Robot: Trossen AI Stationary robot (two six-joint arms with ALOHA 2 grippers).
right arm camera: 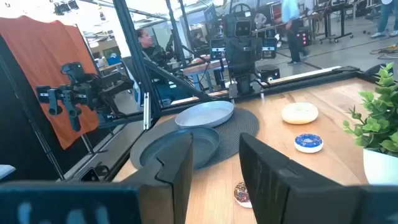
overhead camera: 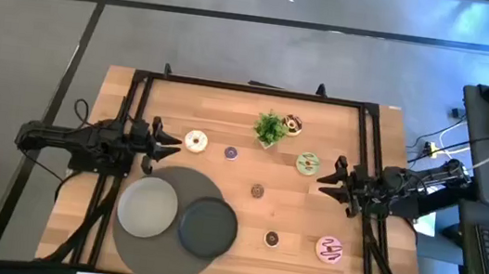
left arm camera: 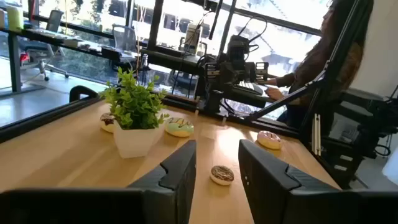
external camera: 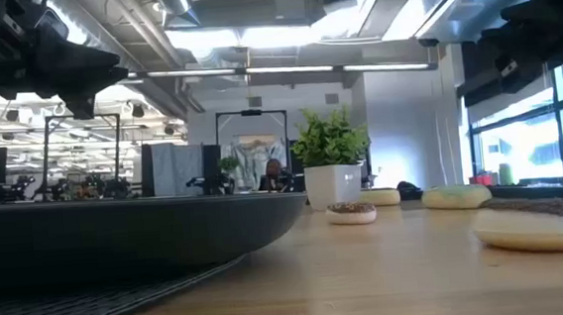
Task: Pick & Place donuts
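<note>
The donuts lie flat on the wooden table, and neither gripper touches one. In the high view I see the cream donut, a tiny purple one, the green one, the chocolate one, two tiny brown ones and the pink striped one. My left gripper hovers open at the table's left side, just left of the cream donut. My right gripper hovers open at the right side, beside the green donut. The left wrist view looks between the open fingers toward a tiny brown donut.
A small potted plant stands near the far middle, next to the chocolate donut. A light grey plate and a dark grey plate sit on a round dark mat at the near left. A black frame rims the table.
</note>
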